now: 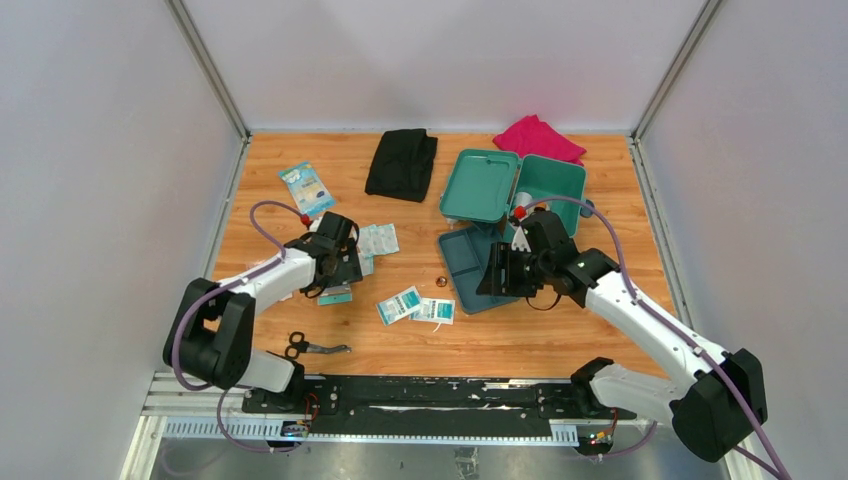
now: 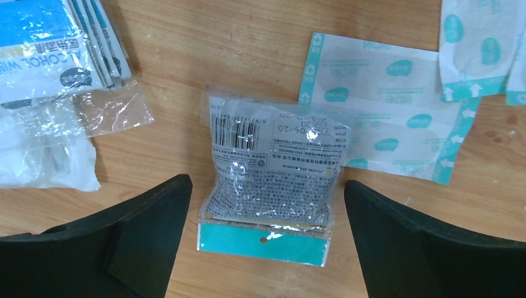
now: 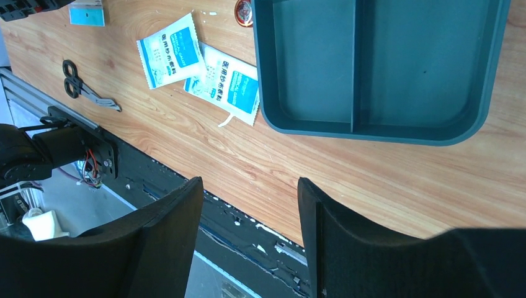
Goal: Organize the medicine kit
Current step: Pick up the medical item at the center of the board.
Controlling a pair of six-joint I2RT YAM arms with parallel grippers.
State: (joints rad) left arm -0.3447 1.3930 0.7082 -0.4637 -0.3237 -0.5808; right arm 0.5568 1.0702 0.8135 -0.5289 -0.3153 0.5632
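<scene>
Table (image 1: pixel 420 345): wood-grain top, smooth, low sheen. Inner tray (image 3: pixel 372 62): grey-blue plastic, smooth, matt. Medicine kit (image 1: pixel 552 180), behind the tray: teal plastic, slight gloss. Pouch (image 2: pixel 270 180), far left of the tray: clear film, crinkled, glossy. Plaster strips (image 2: pixel 378 118): matt paper wrappers. Black cloth (image 1: pixel 401 163), pink cloth (image 1: pixel 538 137): soft matt fabric. Scissors (image 1: pixel 325 348): bare metal blades.

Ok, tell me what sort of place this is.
Probably a robotics lab test cell: wooden table boxed in by white panels, left arm and right arm bolted to a base rail.
</scene>
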